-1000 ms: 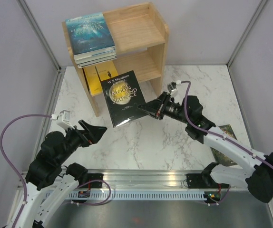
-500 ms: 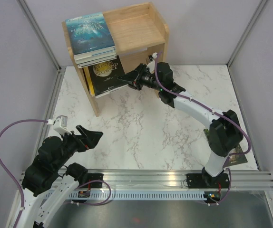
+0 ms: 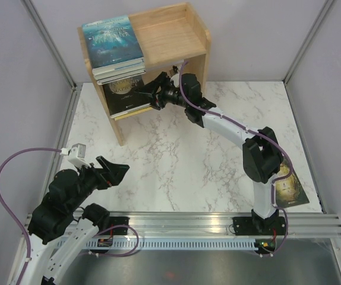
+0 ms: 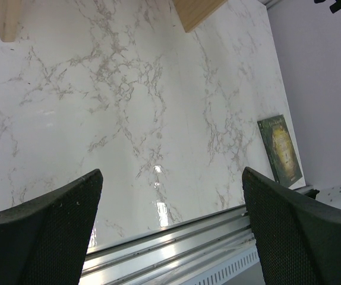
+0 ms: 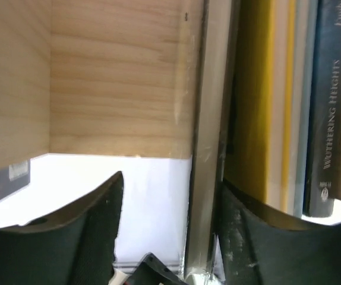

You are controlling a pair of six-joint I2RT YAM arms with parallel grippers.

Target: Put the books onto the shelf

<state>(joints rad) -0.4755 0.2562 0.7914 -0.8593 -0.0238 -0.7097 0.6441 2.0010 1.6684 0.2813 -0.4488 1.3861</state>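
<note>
**A:** Start close in. Any trouble from the left pincer [image 3: 116, 167]?

**B:** Little. It hangs over the bench [image 3: 176, 160] with its fingers spread wide and nothing between them. It only matters if it swings across while the other arm retreats.

**A:** And the green-gold book [image 3: 289, 190]?

**B:** It lies flat at the bench's right edge, just beside the right arm's base, and is not yet shelved. The arm's links hang above it, so folding back low could shove it toward the rail.

**A:** Farther off, at the shelf [image 3: 170, 35]?

**B:** That is the real risk. The right pincer [image 3: 148, 95] reaches into the lower tier with its fingers apart. The black book [image 3: 126, 95] sits there against the yellow book [image 5: 256, 107]. Its edge lies between the fingers, close against one of them. I judge that a skewed pull-out lets that finger drag the book out again.

**A:** And the top tier?

**B:** The teal book [image 3: 112, 43] crowns a stack on the left half. A knock to the shelf's frame could shift it.
</note>
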